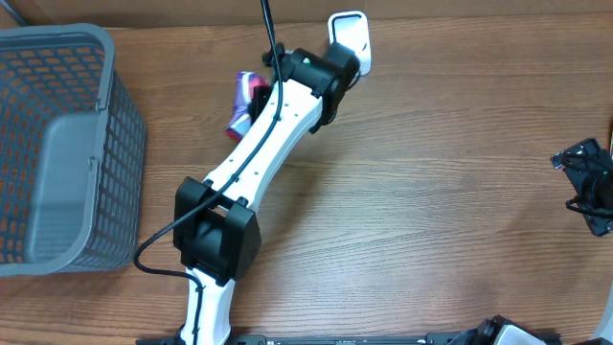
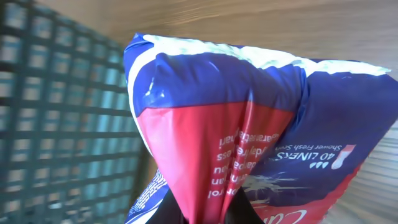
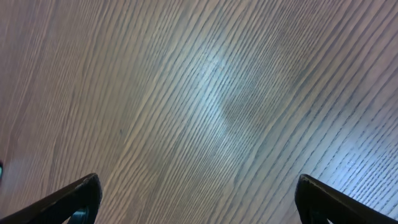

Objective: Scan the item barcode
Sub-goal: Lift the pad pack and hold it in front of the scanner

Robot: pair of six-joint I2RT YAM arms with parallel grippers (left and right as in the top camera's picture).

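Note:
The item is a soft plastic pack (image 2: 249, 124) printed in blue and red with white lettering, and it fills most of the left wrist view. My left gripper (image 2: 208, 214) is shut on a pinched fold of the pack's lower edge. From overhead the pack (image 1: 241, 103) shows as a purple and pink shape beside the left arm, held off the table. A white barcode scanner (image 1: 350, 38) stands at the table's far edge, just right of the left wrist. No barcode shows in any view. My right gripper (image 3: 199, 205) is open over bare wood, far right in the overhead view (image 1: 589, 182).
A grey plastic basket (image 1: 57, 144) stands at the left of the table, and its mesh wall (image 2: 62, 124) shows behind the pack. The left arm (image 1: 259, 153) stretches diagonally across the middle. A black cable (image 1: 158, 240) loops beside its elbow.

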